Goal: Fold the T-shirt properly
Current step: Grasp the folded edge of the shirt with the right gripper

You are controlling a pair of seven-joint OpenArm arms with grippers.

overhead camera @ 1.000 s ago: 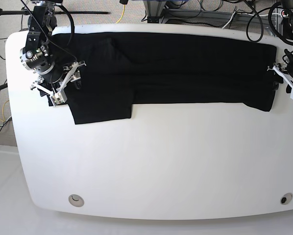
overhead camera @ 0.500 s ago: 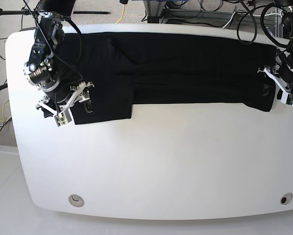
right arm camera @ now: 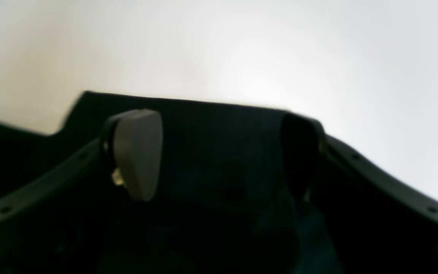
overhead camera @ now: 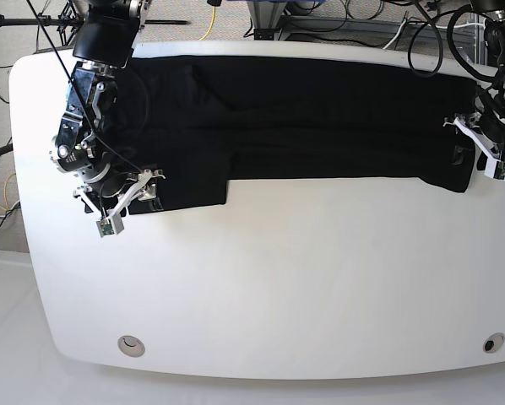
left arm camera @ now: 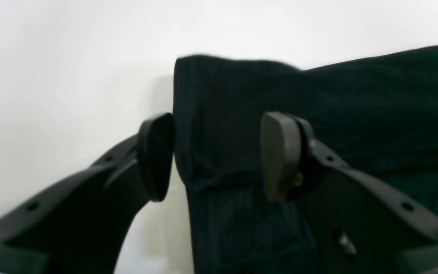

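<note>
Left wrist view shows you the left end effector (left arm camera: 219, 156) with its two pads standing wide apart, and the folded edge of the T-shirt (left arm camera: 318, 125) lies between them. One pad (left arm camera: 156, 156) is at the very edge of the cloth, over the white tabletop (left arm camera: 70, 76), and the other pad (left arm camera: 278, 156) is over the black cloth; the pads do not press the cloth together, so you see no grip here. In the right wrist view the right end effector (right arm camera: 219, 152) is also spread wide, with a corner of the T-shirt (right arm camera: 219, 125) between its fingers; whether the pads touch the cloth I cannot tell, because the picture is dark and blurred there. In the base view you find the left end effector (overhead camera: 487, 145) at the right end of the T-shirt (overhead camera: 320, 110), and the right end effector (overhead camera: 122, 198) at the lower left corner of it. The T-shirt lies flat along the far side of the tabletop (overhead camera: 278, 278), as a long black band from left to right. Its front edge is not straight: at the left a part hangs lower, making a step. Only the plain black side shows, with some soft wrinkles in the middle.
</note>
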